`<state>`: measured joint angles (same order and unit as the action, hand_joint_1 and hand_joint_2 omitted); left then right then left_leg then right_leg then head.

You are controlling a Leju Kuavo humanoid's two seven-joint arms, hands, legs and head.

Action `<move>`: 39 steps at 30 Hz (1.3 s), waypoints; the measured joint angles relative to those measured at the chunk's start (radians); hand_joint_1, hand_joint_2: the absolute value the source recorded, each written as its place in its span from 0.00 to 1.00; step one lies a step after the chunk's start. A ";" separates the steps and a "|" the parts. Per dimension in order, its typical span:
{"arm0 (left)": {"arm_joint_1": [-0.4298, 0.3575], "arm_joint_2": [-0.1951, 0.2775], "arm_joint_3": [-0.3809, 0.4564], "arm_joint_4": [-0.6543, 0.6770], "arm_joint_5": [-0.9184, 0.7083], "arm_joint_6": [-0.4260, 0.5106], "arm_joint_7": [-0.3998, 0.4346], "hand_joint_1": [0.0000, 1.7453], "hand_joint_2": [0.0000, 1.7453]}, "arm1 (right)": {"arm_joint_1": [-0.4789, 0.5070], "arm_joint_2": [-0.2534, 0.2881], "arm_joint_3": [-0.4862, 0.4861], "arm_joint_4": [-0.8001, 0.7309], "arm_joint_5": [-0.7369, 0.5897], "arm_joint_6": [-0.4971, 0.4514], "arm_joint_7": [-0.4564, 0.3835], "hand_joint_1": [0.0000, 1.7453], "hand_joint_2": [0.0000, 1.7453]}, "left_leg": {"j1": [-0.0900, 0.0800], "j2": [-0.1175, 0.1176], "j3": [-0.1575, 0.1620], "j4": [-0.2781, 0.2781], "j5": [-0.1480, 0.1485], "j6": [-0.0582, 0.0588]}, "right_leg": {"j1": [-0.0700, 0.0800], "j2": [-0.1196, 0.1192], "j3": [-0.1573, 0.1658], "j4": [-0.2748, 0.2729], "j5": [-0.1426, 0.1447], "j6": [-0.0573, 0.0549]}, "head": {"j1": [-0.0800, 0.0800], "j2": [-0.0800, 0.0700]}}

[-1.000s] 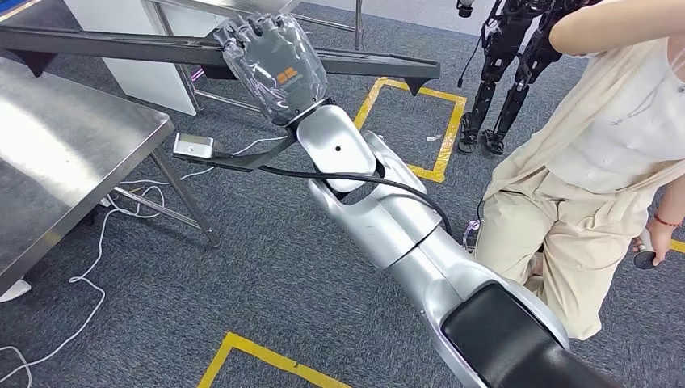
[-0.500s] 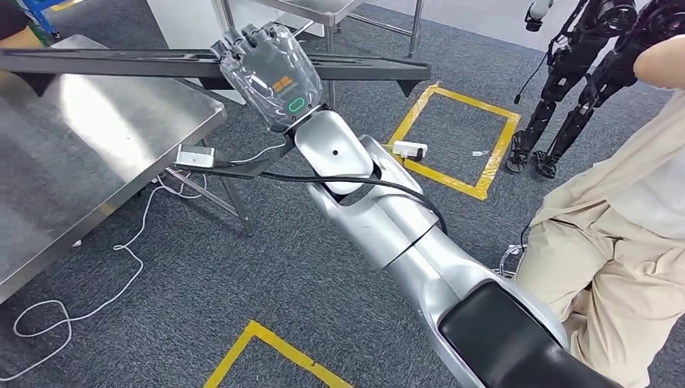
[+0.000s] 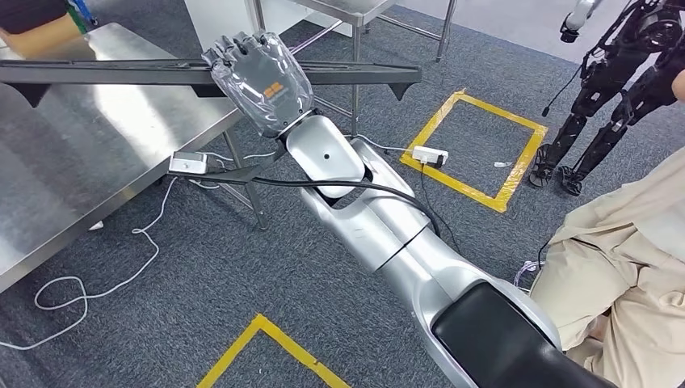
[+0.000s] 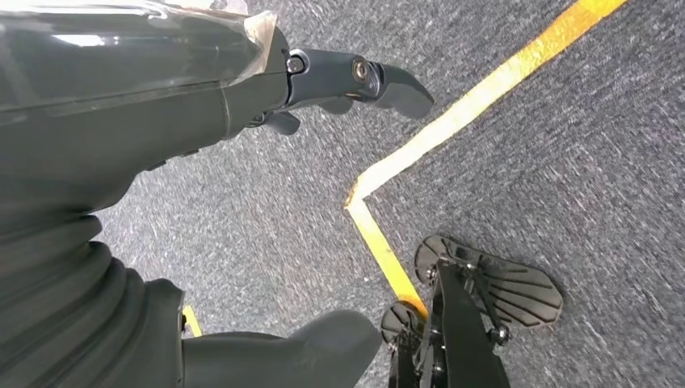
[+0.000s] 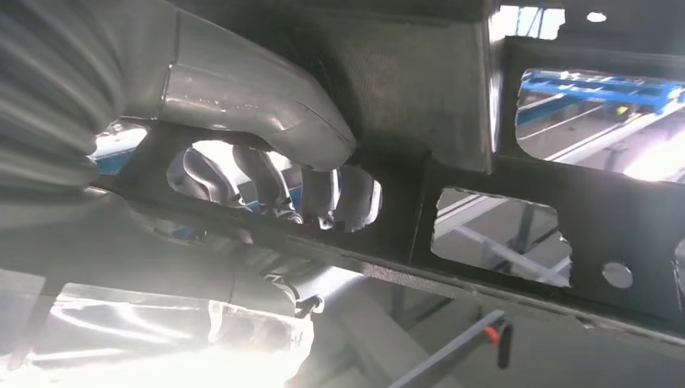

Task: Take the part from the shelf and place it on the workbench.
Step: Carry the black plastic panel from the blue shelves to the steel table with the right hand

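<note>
The part (image 3: 355, 74) is a long black flat beam with cut-outs, held level across the upper picture in the head view. My right hand (image 3: 262, 85) grips it near its middle, fingers wrapped over the far edge. The beam's left half hangs above the steel workbench (image 3: 81, 153); its right end sticks out over the carpet. In the right wrist view the thumb (image 5: 242, 89) presses on the part (image 5: 468, 105) and fingers show through a cut-out. My left hand (image 4: 121, 121) hangs over the carpet, fingers apart, holding nothing.
A person in beige (image 3: 622, 275) crouches at the right edge. Yellow tape squares (image 3: 485, 145) mark the carpet, with a white power strip (image 3: 430, 154) and a loose cable (image 3: 81, 291). A black robot frame (image 3: 614, 81) stands at the back right.
The whole view has swung, so the camera moved: the workbench now lies further under the part and the person has slid toward the right edge. My right hand keeps its grip.
</note>
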<state>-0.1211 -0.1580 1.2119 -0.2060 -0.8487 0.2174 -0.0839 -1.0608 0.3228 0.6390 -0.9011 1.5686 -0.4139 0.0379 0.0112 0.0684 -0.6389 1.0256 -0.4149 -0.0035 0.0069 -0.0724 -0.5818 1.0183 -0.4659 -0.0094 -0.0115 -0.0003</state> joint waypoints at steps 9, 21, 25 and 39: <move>-0.002 -0.001 0.003 0.000 -0.001 0.001 0.001 0.00 1.00 | -0.004 -0.013 0.000 0.008 0.000 0.001 0.003 1.00 1.00 | 0.007 -0.099 0.008 -0.019 0.015 0.034 | -0.009 0.066 -0.138 0.297 -0.123 0.014 | 0.007 0.000; 0.005 0.000 0.015 0.000 -0.003 -0.001 0.000 0.00 1.00 | -0.010 -0.005 0.000 0.019 -0.009 0.001 -0.019 1.00 1.00 | 0.012 -0.095 -0.057 0.103 -0.053 -0.014 | -0.028 0.078 -0.009 0.003 0.014 -0.001 | -0.003 0.000; 0.003 0.000 0.016 0.000 -0.005 -0.002 0.000 0.00 1.00 | -0.005 -0.004 0.000 0.024 -0.009 0.002 -0.025 1.00 1.00 | 0.012 -0.071 -0.140 0.278 -0.112 -0.018 | -0.019 0.041 -0.008 0.004 0.009 -0.009 | -0.005 0.000; -0.002 0.002 0.016 0.000 -0.013 -0.006 -0.001 0.00 1.00 | -0.002 -0.013 -0.001 0.027 -0.002 0.001 -0.037 1.00 1.00 | 0.005 -0.097 0.011 -0.016 0.010 0.040 | -0.011 0.065 -0.134 0.290 -0.122 0.015 | 0.001 0.000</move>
<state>-0.1229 -0.1560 1.2274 -0.2060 -0.8617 0.2112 -0.0854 -1.0623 0.3102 0.6377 -0.8746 1.5670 -0.4131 0.0012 0.0158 -0.0283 -0.6278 1.0095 -0.4052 0.0366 -0.0041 -0.0078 -0.7159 1.3080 -0.5884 0.0060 -0.0107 -0.0004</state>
